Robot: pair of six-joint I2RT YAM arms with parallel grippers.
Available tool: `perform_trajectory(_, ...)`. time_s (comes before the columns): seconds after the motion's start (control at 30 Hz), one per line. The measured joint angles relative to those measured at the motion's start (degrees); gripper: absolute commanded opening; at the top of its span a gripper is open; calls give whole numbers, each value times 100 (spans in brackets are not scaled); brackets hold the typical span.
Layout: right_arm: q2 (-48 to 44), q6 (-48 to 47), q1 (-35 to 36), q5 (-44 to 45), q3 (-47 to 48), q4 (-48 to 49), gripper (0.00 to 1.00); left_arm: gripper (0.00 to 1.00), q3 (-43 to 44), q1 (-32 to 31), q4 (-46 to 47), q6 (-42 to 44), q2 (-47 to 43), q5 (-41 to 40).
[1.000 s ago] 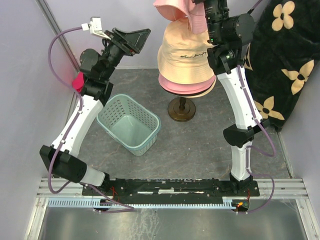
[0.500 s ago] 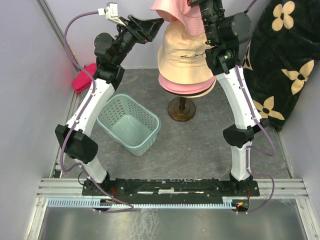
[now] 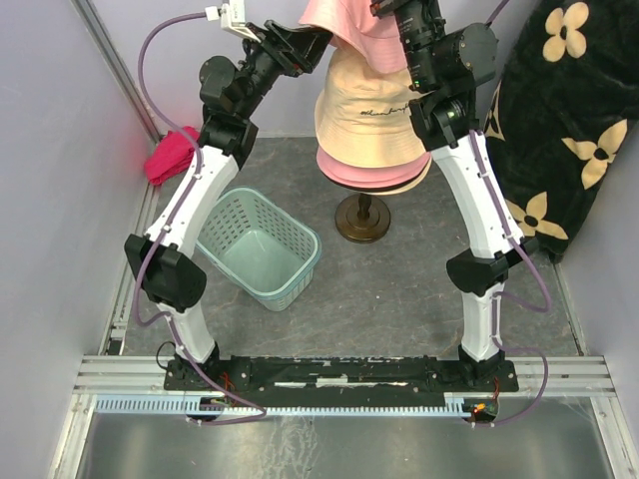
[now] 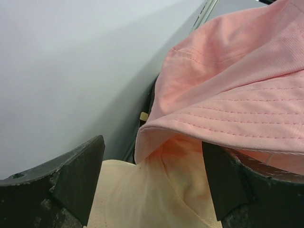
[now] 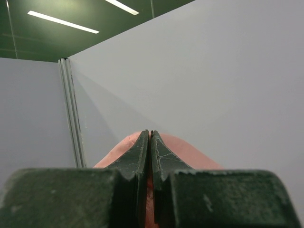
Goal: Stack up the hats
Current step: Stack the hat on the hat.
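The right gripper (image 5: 150,135), high at the far side, is pinched tight on the fabric of the upper pink hat (image 3: 344,20). This hat hangs just over the beige hat (image 3: 369,120), which sits on the lower pink hat (image 3: 371,180) on the stand (image 3: 361,222). The left gripper (image 4: 153,145) is spread wide at the upper pink hat's left brim, whose edge shows between its fingers, and it grips nothing

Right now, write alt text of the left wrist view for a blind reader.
The stitched brim of a pink hat hangs ahead of the wide-open left tool, its dark fingers at the bottom corners. A beige hat shows beneath the brim; a plain grey wall fills the left.
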Motion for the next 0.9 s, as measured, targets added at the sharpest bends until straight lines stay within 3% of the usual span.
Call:
perform_trajectory(0.13,-96,50,0,0,-76,-92,11,76,15,0,195,-7,111,2)
perform_trajectory(0.3,-223,57,0,2,-136,-247,12,32,24,0,476,-94,249,11)
perform_trajectory(0.53,-409,44,0,11,-181,-623,13,22,33,0,940,-326,391,26)
perform_trajectory(0.63,-474,37,0,17,-184,-772,13,27,33,0,1058,-435,409,26)
perform_trajectory(0.67,-494,35,0,22,-184,-813,13,34,33,0,1108,-457,409,26)
perform_trajectory(0.73,-540,28,0,22,-184,-901,13,62,33,0,1222,-487,409,26)
perform_trajectory(0.77,-553,28,0,24,-177,-940,13,69,31,0,1263,-492,409,26)
perform_trajectory(0.9,-555,48,0,22,-92,-1143,13,78,-72,0,1521,-614,407,35)
